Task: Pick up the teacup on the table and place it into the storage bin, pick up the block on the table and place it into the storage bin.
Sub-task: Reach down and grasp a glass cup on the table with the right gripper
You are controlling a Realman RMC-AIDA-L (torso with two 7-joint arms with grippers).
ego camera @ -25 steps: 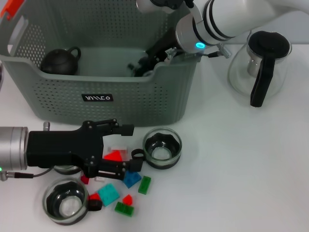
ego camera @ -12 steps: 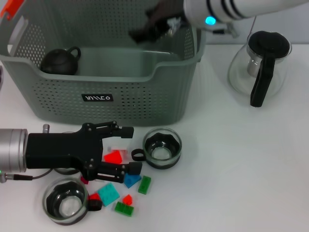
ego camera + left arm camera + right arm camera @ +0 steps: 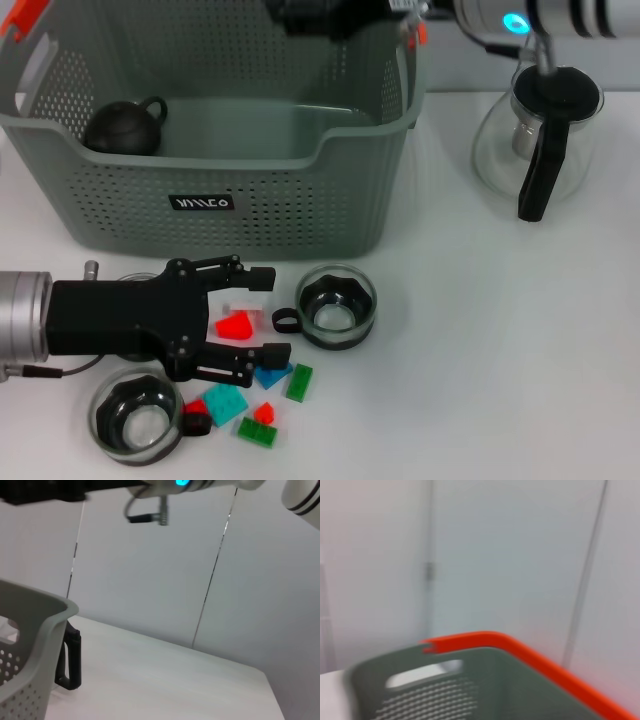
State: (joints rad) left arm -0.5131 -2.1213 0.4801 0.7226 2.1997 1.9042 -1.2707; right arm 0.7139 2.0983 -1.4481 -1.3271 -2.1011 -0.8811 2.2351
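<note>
One red block below my left claw's fingers

One red block [image 3: 235, 324] lies near the desk's front-left edge, below my left claw [image 3: 262, 315], fingers apart above it. Storage bin [image 3: 250, 205] sits just behind. Right claw [image 3: 330, 15] is above the bin; grip unreadable.

Grey-green perforated plastic storage bin [image 3: 240, 215] stood upright; glass teacup [image 3: 336, 305] lay before it, beside scattered coloured plastic blocks [image 3: 262, 385].

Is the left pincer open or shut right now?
Open. In the head view the left pincer has its two black fingers spread apart above a red block, not closed on it.
</note>
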